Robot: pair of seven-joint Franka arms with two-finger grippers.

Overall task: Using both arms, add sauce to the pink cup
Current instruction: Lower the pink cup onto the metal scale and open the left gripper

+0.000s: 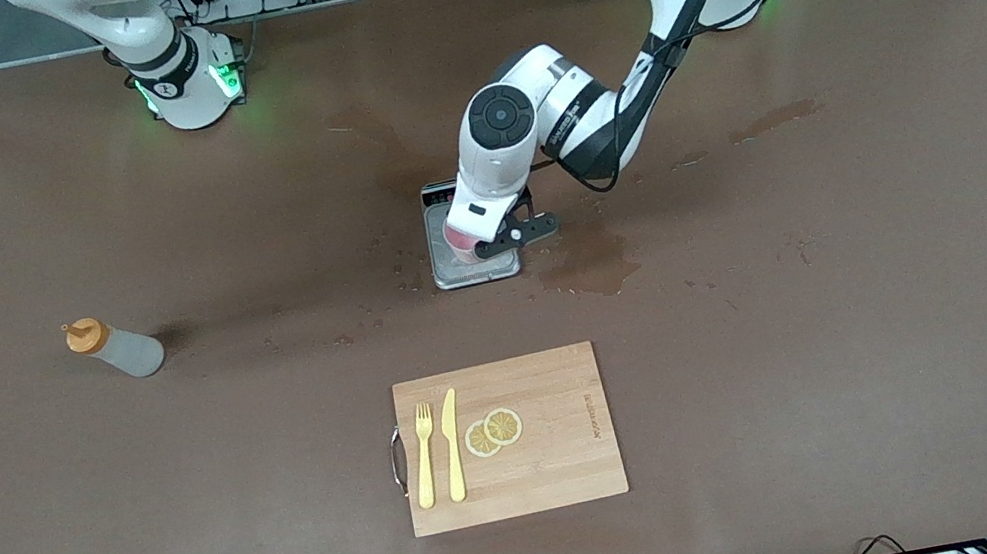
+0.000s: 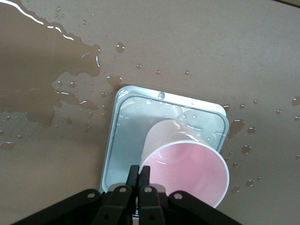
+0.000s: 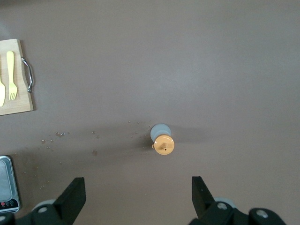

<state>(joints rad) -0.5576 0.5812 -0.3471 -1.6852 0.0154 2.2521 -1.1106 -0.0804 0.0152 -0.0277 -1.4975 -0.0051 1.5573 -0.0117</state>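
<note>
Bamboo cutting board [image 1: 509, 438] lies nearest the front camera, carrying a yellow fork [image 1: 424, 454], a yellow knife [image 1: 452, 445] and two lemon slices [image 1: 493, 431]; its printed mark is too small to read. Farther off mid-bench, the left pincer [image 2: 139, 187] is clamped shut on the rim of the pink cup [image 2: 186, 167], which stands on the wet grey scale [image 2: 123, 140] amid spilled puddles [image 2: 51, 89]. The sauce bottle [image 1: 114, 347] stands upright toward the right arm's end of the bench. The right pincer [image 3: 136, 197] hangs over it with jaws wide, holding nothing. Steadying the cup seems done; next the right arm must descend, grasp the bottle and carry it over the cup.
</note>
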